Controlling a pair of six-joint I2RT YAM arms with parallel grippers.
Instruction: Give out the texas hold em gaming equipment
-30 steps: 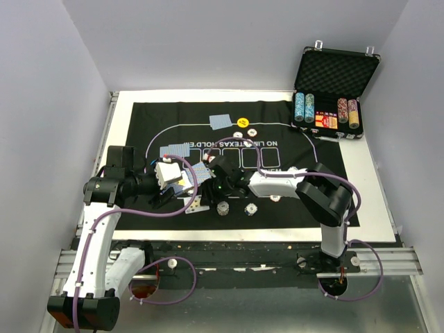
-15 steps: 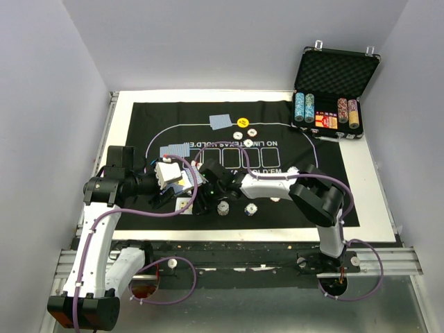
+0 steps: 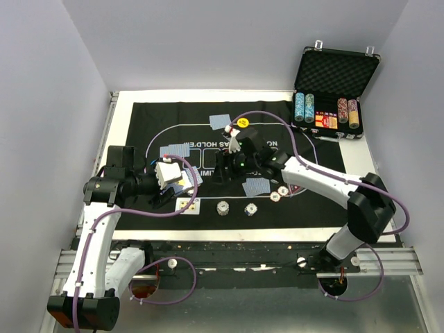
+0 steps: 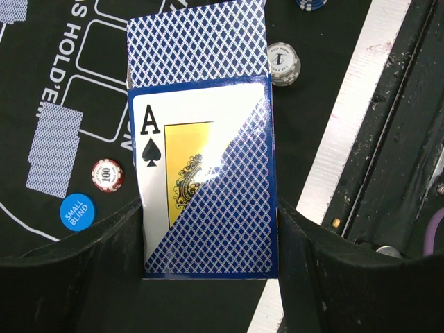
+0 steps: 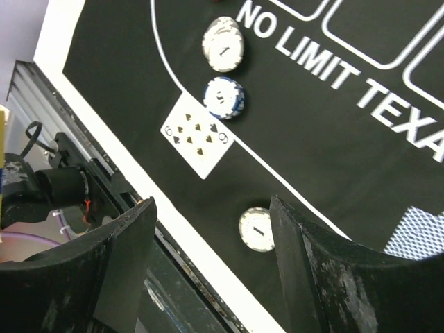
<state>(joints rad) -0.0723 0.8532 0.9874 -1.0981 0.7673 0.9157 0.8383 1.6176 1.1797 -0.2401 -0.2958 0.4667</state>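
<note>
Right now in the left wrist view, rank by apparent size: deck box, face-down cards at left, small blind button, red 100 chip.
Deck box, largest, but closest to the camera.
Face-down cards.
Small blind button and red 100 chip look alike.

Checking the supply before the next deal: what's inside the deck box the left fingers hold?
Blue-backed cards stick out of the deck box at its open end. How many are inside is hidden by the box's face.

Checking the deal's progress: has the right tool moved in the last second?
Yes. The right tool went away from the table's near edge and rightward, ending nearer the yellow disc.
</note>
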